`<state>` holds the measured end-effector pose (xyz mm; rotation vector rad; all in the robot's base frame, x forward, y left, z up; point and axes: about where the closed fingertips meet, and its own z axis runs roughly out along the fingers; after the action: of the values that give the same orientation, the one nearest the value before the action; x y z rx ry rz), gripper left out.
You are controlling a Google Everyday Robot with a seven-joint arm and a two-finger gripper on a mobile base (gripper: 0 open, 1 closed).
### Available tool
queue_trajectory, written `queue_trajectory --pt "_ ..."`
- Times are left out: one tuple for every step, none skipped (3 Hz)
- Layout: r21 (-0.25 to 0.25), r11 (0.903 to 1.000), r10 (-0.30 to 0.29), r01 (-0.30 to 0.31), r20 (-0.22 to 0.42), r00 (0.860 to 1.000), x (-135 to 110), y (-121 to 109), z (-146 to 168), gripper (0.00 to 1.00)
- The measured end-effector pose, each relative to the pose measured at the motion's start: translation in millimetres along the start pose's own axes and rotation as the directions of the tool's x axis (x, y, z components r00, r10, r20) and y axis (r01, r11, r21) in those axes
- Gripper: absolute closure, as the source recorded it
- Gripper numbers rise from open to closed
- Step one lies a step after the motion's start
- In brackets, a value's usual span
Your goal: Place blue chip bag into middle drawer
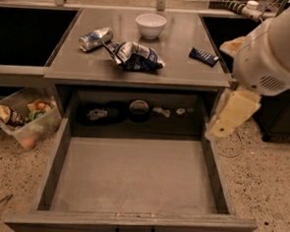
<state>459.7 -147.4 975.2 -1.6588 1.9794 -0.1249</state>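
Wrinkly dark-blue-and-white foil chip bag (136,57) on grey countertop (187,66), at 12 o'clock from open, deep grey metal drawer (131,176). Cream gripper (220,127) at drawer's 3 o'clock edge; it is open and empty.

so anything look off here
The drink can lies tipped on its side on the counter, left of the crumpled blue chip bag. The middle drawer stands open; the end effector hangs by its right wall.

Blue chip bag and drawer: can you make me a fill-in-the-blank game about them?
The middle drawer is pulled ___.
The blue chip bag lies on the counter near a ___ bowl.
The tool hangs by the drawer's ___ wall in the picture.
Missing words: open, white, right.
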Motion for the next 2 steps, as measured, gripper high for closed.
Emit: queue_trajectory --pt "-0.004 0.9988 -0.047 0.048 0.112 0.993 -24 -31 62 0.0" --pt "0.022 0.995 -0.1 0.098 0.21 0.973 -54 -68 107 0.0"
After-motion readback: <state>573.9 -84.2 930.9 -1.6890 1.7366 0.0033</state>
